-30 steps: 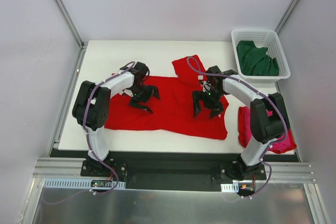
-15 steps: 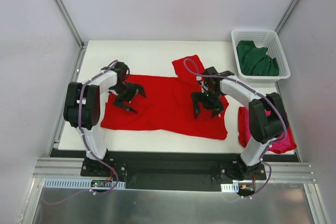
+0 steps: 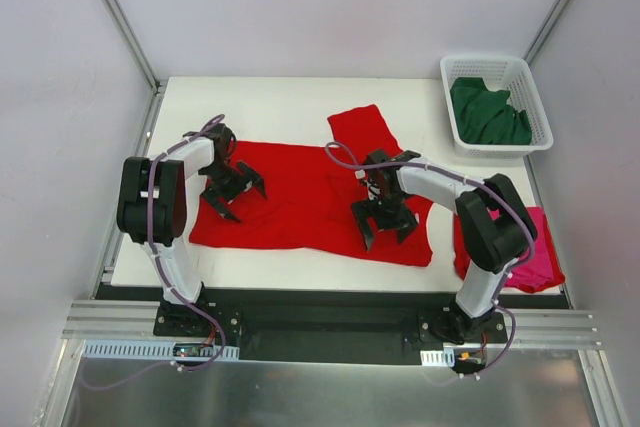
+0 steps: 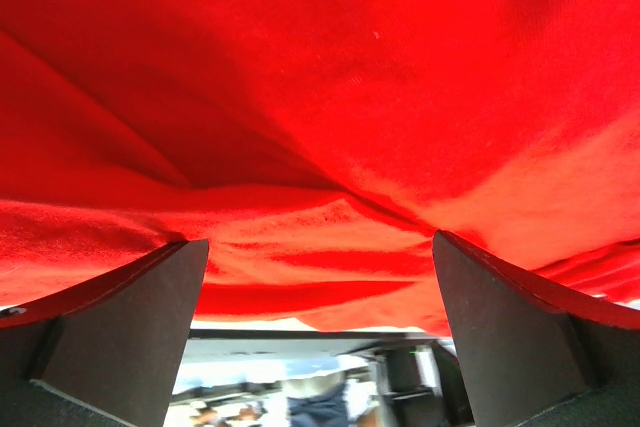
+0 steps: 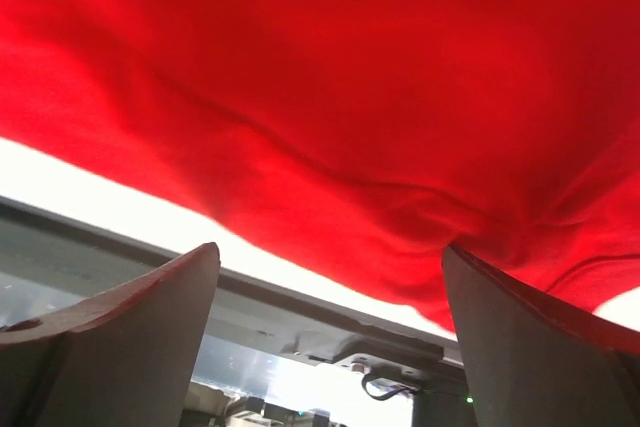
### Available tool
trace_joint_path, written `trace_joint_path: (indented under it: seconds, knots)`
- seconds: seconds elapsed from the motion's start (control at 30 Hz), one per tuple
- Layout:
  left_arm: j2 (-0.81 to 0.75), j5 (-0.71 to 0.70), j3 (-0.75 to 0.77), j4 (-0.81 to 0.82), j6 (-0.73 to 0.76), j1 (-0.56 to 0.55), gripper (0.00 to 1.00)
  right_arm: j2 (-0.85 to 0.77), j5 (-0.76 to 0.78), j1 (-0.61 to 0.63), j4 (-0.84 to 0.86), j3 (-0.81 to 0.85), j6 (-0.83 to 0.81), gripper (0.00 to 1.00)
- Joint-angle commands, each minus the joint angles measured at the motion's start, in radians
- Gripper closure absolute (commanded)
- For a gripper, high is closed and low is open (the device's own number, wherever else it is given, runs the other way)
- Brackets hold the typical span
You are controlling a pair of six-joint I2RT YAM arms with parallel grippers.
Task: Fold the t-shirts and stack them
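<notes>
On the table (image 3: 280, 107): red t-shirt (image 3: 310, 197) is spread out pretty flat across the middle, with one sleeve sticking out on the far side. Not folded yet as far as I can tell.
Other shirts: the magenta-pink t-shirt (image 3: 535, 257) is down at the near right corner, just beside the red one's right end. The dark green t-shirt (image 3: 488, 112) is bunched up in the white basket (image 3: 530, 72) at the far right.
Left gripper (image 3: 240, 199): over the left end of the red shirt, fingers (image 4: 110, 327) spread wide and nothing between them. Its wrist cam is mostly wrinkled red cloth, with the table's edge and the room beyond at the bottom.
Right gripper (image 3: 385, 232): over the shirt's near-right part, close to the near edge, also spread wide and holding nothing. Its wrist cam shows the shirt edge (image 5: 330, 127) with white table below it.
Step, my guess: lining up to grab two spots on the red shirt for the first fold.
Risk 1: pinching only the top layer, since it's thin, floppy cotton. The bottom layer would stay put and the fold would come out lumpy.
Risk 2: the two grabs are at different depths on the shirt, so lifting could skew the fold line.
Risk 3: that loose far sleeve could flop and end up sticking out of the fold.
Risk 4: the pink shirt is so close that dragging the red one rightward could catch it or shove it off the corner.
</notes>
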Motion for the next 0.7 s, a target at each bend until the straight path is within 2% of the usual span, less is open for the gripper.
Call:
trace_joint_path:
  seconds: [0.0, 0.43, 0.67]
  knots:
    - [-0.062, -0.094, -0.009, -0.036, 0.142, 0.017, 0.03, 0.045, 0.088, 0.005, -0.064, 0.021, 0.003, 0.04]
    - [-0.120, -0.134, -0.074, -0.051, 0.230, 0.050, 0.02, 0.102, 0.229, 0.010, -0.127, 0.041, -0.023, 0.04]
    - [-0.135, -0.118, -0.062, -0.063, 0.247, 0.067, 0.02, 0.057, 0.219, 0.008, -0.187, 0.091, -0.023, 0.04]
